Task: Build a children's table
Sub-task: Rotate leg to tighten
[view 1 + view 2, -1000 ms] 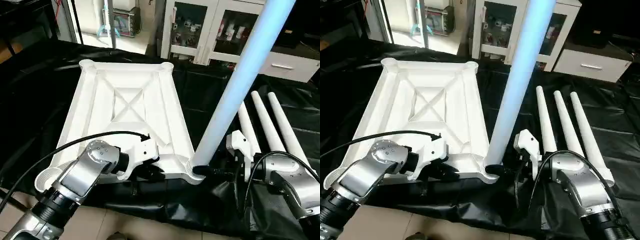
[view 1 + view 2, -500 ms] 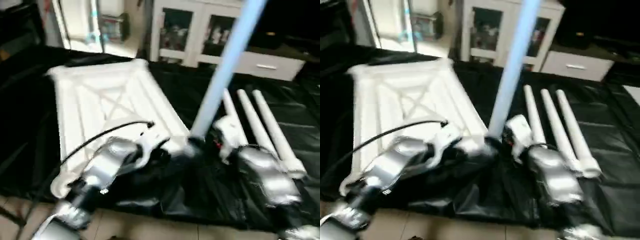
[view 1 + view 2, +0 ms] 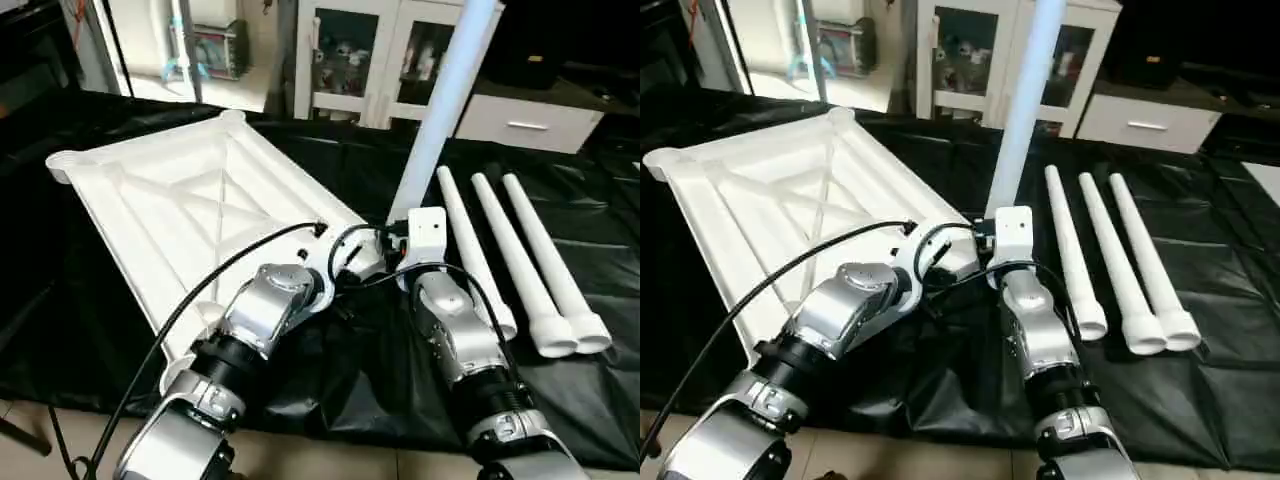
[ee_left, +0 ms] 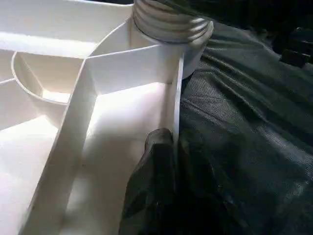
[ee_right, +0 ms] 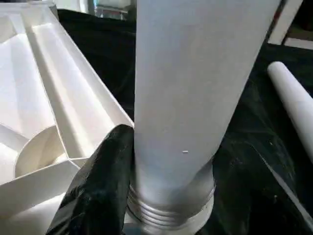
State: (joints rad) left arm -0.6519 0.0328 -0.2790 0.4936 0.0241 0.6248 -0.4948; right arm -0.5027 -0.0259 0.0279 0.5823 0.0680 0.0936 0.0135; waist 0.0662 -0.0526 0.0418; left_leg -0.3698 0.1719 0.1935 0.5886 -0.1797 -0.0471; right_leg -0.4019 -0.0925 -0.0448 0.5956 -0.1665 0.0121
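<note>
White table top (image 3: 190, 205) lies upside down on black plastic sheet (image 3: 330, 360), ribbed underside up with an X of ribs in the middle, turned at an angle to the robot, round sockets at its corners, far corner socket (image 3: 232, 117) near the cabinets. One leg (image 3: 440, 95) stands upright in the near corner socket of the top, a bit tilted, its threaded base (image 5: 171, 210) showing at the socket, rising past the top edge of the head views. Right gripper (image 5: 161, 196) is at the foot of that leg, jaws about half open and set around the tube, one black finger (image 5: 100, 181) lying against the leg's side just above the thread; second finger hidden behind the leg. Left gripper (image 4: 161, 156) sits at the same corner, jaws pinched narrow on the thin upright wall of the top, just beside the socket; dark fingertip (image 4: 156, 147) lies against the inside of that wall, the other one on the sheet side. Both silver forearms come together at this corner, left forearm (image 3: 265, 310) with a black cable looping over it, right forearm (image 3: 455, 335) beside it. Three loose legs (image 3: 520, 260) lie side by side on the sheet to the right of the standing leg, wide ends toward the robot, close together, apart from the top. White cabinets with glass doors (image 3: 375, 60) stand behind the sheet
</note>
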